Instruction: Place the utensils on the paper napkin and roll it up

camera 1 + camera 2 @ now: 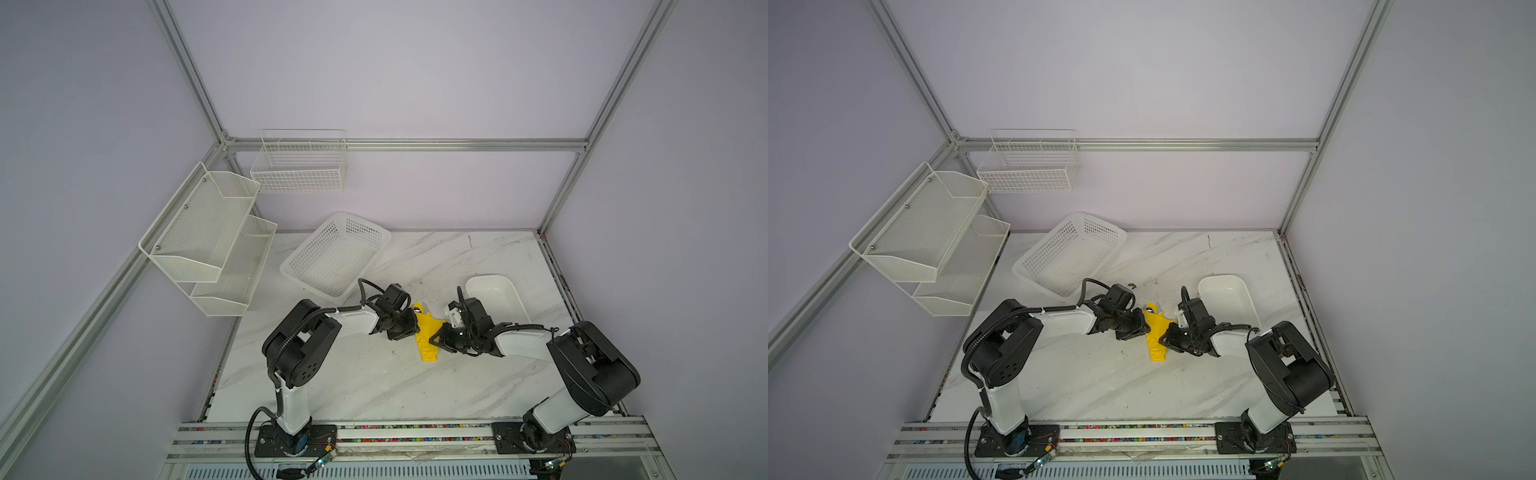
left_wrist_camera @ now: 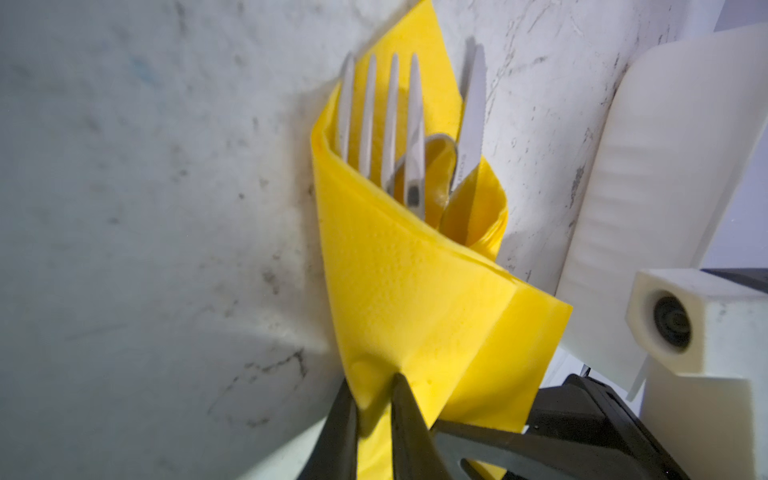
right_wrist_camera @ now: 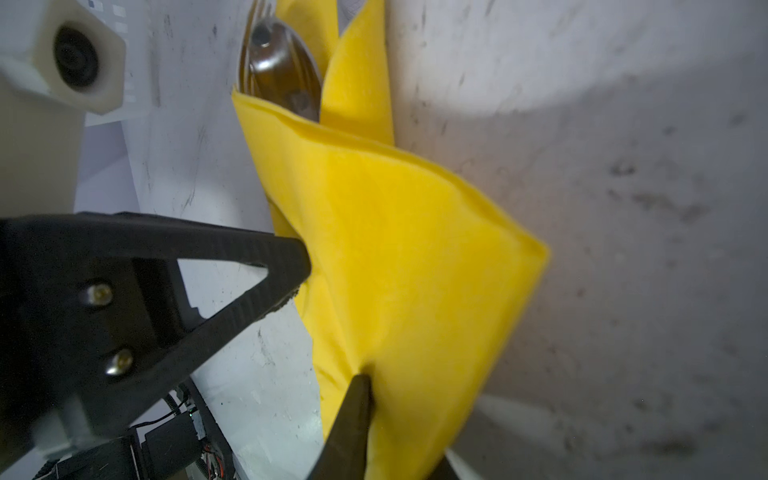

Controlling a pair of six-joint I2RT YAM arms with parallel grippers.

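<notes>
The paper napkin lay on the marble table near the middle, right between the two grippers. It was yellow, and it was wrapped loosely round the fork, the spoon and the knife. The tops of all three poked out of the open end of the roll, the end farther from the robot. One loose flap of paper stuck out sideways toward the right arm.

The left gripper was closed tight on a little fold of the napkin, with its two black fingers almost touching. The right gripper pinched the napkin from the other side. One of its fingers pushed a dent into the paper, and the other was mostly hidden behind it.

The white basket with holes sat on the table behind the left arm. The white tray sat behind the right arm. Neither touched the napkin.
</notes>
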